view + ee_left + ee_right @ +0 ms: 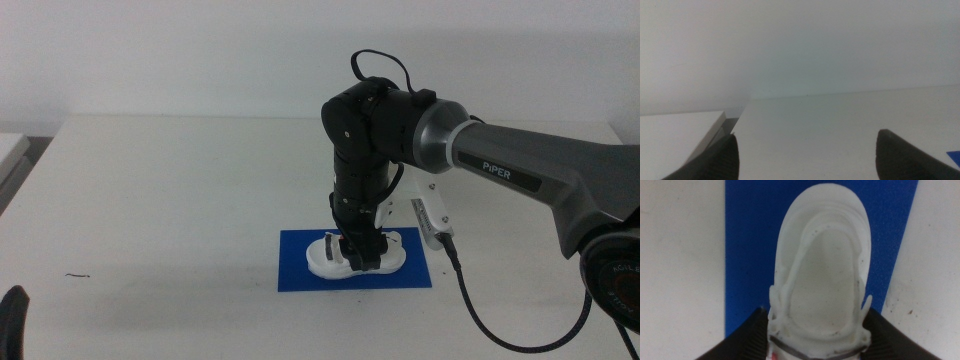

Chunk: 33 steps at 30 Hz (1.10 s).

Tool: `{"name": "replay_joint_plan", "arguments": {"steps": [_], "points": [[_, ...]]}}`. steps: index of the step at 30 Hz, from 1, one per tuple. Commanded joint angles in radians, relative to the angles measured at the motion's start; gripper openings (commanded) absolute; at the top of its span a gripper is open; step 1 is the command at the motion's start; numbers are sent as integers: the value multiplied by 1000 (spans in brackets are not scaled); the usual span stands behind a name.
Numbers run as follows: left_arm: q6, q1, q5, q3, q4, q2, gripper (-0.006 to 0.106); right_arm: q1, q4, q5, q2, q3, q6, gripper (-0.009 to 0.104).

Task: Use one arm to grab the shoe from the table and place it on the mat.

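We see a large plain white tabletop (180, 200) under a pale blank wall, with a small dark mark near its left front. On it lies a flat, thin, solid blue rectangular mat (300, 270), set toward the front of the table and a little right of centre.

The black jointed arm with the grey forearm marked "PIPER" (500, 165) comes in from the right and bends straight down over the mat, a black cable trailing from it across the table. Its right gripper (358, 255) is down on the small white sandal-like shoe (325, 258), which rests on the mat, lengthways along it. In the right wrist view the two dark jaws stand one on each side of the shoe's (822, 280) strapped end, pressed against its white sides, clamped on it.

The left gripper (12, 310) waits at the bottom left edge; in its wrist view the jaws stand wide apart over bare table.
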Motion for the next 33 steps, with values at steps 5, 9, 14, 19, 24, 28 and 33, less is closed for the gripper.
{"name": "replay_joint_plan", "arguments": {"steps": [5, 9, 14, 19, 24, 28, 33], "points": [[-3, 1, -12, 1, -4, 5, 94, -10, 12, 10, 14, -6, 23, 49], [-3, 1, -12, 1, -4, 5, 94, -10, 32, 10, -21, -7, 20, 71], [-3, 1, -12, 1, -4, 5, 94, -10, -44, 10, -160, -7, -150, 76], [-3, 1, -12, 1, -4, 5, 94, -10, -236, 10, -369, -5, -1029, 75], [-3, 1, -12, 1, -4, 5, 94, -10, -243, -19, -538, -5, -1389, 75], [-3, 1, -12, 1, -4, 5, 94, -10, -240, -86, -645, -5, -1403, 75], [-3, 1, -12, 1, -4, 5, 94, -43, -305, 10, -795, 61, -1624, 75]]}}
